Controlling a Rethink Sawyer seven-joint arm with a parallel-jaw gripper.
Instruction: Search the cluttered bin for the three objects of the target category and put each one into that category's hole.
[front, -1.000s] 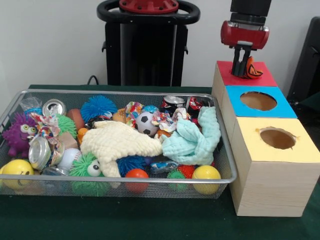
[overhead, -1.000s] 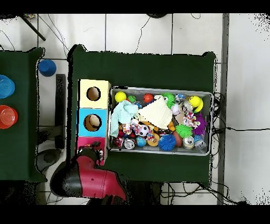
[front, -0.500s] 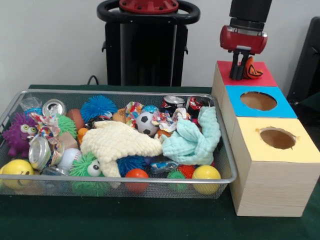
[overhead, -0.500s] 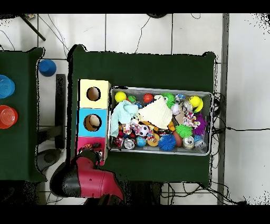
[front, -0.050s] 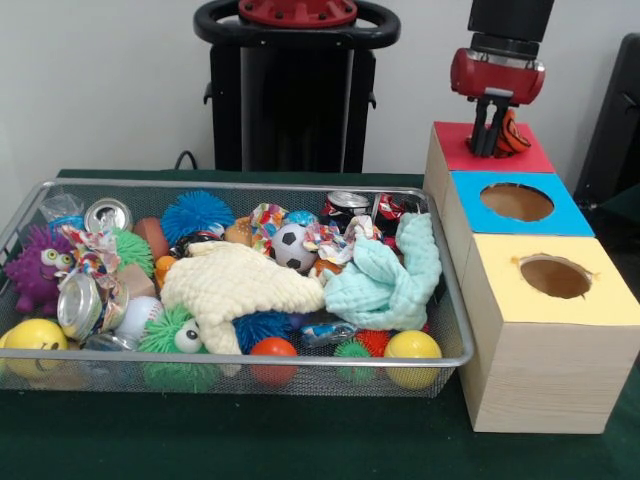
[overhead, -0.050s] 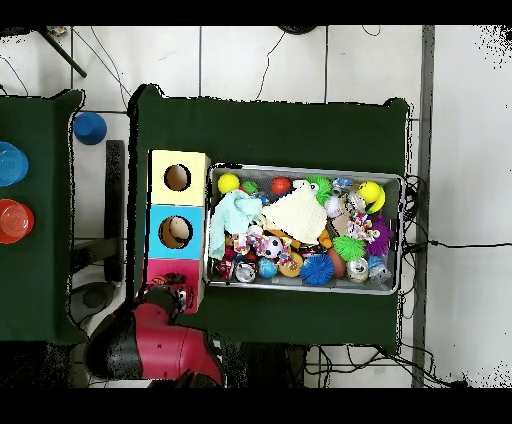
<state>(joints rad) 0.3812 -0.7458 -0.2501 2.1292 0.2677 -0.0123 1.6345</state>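
My gripper (front, -0.050s: 491, 147) hangs over the red-topped box (front, -0.050s: 450, 150) at the back of the row, shut on a small orange and black object (front, -0.050s: 514, 135) that sits just above the box top. In the overhead view the red arm (overhead, -0.050s: 150, 340) covers the near end of the red box (overhead, -0.050s: 160, 268), but the gripper and its object can be made out there. The wire bin (front, -0.050s: 300, 357) holds cans (front, -0.050s: 107, 213), balls, spiky toys and cloths. A second can (front, -0.050s: 346, 203) lies at the bin's back.
A blue-topped box (front, -0.050s: 575, 215) and a yellow-topped box (front, -0.050s: 600, 300), each with a round hole, stand in line with the red one beside the bin (overhead, -0.050s: 305, 168). A side table carries coloured cups (overhead, -0.050s: 14, 220). A black pedestal (front, -0.050s: 295, 90) stands behind the bin.
The gripper has come down a little and shifted slightly right over the red box, and the orange and black object has gone with it. The bin's contents have not moved.
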